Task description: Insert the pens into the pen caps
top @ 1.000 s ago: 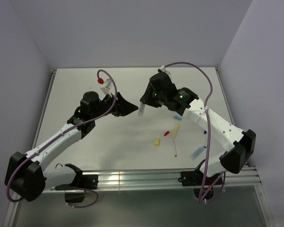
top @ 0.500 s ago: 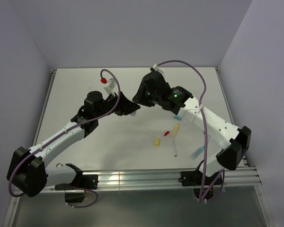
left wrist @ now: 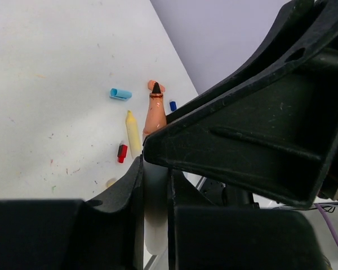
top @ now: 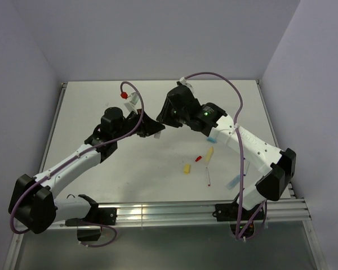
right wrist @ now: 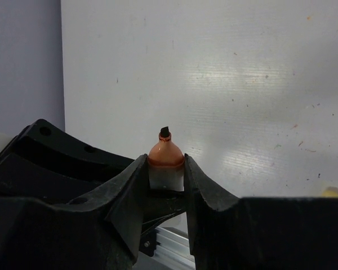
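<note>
White pen (right wrist: 165,175) w/ orange neck & black tip is held above the table (top: 101,101), mid-scene, pinched by both claws at once. Right gripper (right wrist: 165,163) is clamped just behind the tip and left gripper (left wrist: 156,185) is closed on the barrel. Prob a hand-over/regrip: one arm steadies the pen, freeing the other for a cap. Orange cap (left wrist: 150,84), likely its match, lies on the table w/ other bits, to the right.

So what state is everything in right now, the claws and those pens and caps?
Orange-tipped pen: uncapped, gripped by both claws.
Right claw: shut on the orange-tipped pen.
Left claw: seems shut on the same pen's white body.
Yellowish pen: uncapped, lying loose.
Red cap: off its pen, lying loose.
Yellow cap: off its pen, lying loose.
</note>
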Controlling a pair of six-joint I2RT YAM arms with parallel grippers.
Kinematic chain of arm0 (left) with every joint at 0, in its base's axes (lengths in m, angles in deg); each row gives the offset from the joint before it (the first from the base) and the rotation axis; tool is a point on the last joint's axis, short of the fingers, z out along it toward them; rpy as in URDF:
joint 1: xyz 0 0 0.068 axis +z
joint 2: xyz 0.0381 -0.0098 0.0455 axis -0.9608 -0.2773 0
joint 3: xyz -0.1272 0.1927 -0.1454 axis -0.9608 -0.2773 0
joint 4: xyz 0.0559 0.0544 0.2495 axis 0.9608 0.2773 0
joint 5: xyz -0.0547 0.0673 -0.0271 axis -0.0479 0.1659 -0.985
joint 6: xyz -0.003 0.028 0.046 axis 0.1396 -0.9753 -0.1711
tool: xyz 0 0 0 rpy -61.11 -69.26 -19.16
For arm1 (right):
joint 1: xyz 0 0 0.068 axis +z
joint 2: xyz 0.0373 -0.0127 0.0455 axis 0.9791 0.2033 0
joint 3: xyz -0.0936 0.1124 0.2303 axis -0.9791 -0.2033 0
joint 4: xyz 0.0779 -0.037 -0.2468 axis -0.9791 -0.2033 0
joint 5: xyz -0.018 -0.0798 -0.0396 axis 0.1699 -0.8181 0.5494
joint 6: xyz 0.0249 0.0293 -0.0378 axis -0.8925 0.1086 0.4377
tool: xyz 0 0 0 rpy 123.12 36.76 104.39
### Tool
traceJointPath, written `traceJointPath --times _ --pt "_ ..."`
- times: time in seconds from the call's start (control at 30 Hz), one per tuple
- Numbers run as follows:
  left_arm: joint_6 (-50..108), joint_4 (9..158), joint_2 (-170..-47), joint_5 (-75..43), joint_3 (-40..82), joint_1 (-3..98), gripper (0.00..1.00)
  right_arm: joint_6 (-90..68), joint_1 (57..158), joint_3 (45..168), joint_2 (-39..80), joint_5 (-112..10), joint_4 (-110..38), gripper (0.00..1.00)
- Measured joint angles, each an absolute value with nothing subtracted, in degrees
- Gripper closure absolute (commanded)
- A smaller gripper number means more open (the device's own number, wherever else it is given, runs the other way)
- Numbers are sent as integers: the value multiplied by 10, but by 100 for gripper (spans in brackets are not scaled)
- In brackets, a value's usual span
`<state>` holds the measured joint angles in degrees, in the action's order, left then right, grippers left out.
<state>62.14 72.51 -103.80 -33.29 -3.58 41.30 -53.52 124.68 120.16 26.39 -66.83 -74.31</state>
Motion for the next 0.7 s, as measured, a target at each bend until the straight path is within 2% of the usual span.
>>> traceJointPath --times 0.03,0.23,0.37,0.57,0.7 --pt "619 737 -1039 -331 -29 413 100 -533 1247 1202 264 -671 -743 52" --pt "592 824 -1044 -308 9 413 100 -490 1232 1196 246 -700 -752 38" --pt "564 898 -1037 -292 15 413 100 -457 1158 1145 184 -699 -754 35" --pt "513 999 -1011 -281 16 413 100 -412 986 1029 86 -727 -770 34" --pt "489 1032 -981 -299 16 413 100 -389 896 949 63 -738 -777 33"
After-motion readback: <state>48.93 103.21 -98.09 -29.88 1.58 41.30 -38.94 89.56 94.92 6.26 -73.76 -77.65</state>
